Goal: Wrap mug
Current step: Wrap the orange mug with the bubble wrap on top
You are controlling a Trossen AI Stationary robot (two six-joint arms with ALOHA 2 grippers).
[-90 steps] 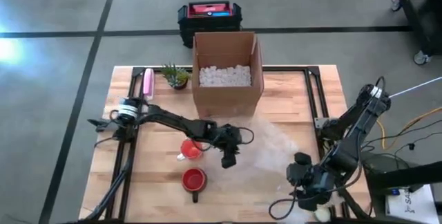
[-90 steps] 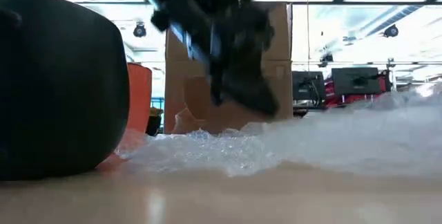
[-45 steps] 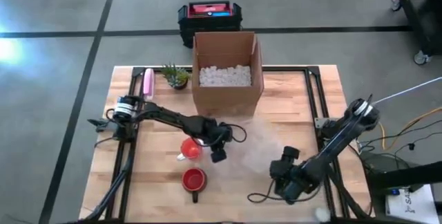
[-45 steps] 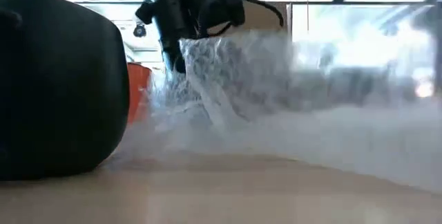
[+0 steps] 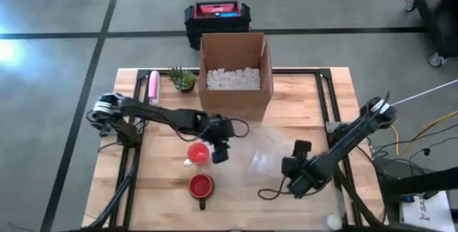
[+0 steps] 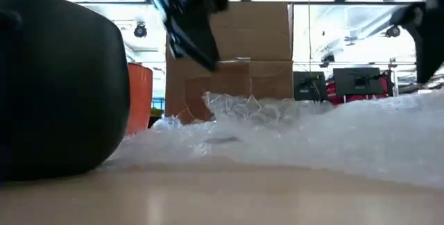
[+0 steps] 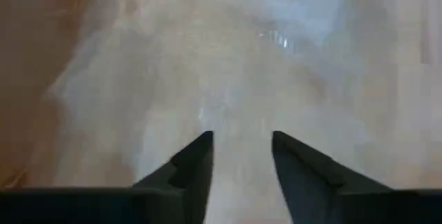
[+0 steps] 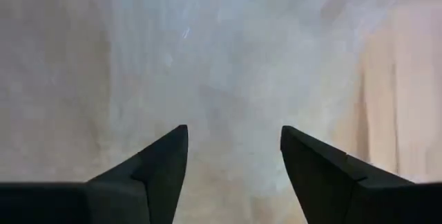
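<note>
Tools apart | left tool (image 7: 242, 144), right tool (image 8: 235, 137) | above bubble wrap (image 5: 268, 146)

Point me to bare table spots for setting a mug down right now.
Bare wood: the table's front-left corner, left of the red mug; and the back-right, between the cardboard box and the right arm. Crowded: centre, where the bubble wrap, left gripper and right gripper sit.

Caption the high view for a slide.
Left gripper hovers beside the mug over bubble wrap; right gripper waits nearby.
</note>
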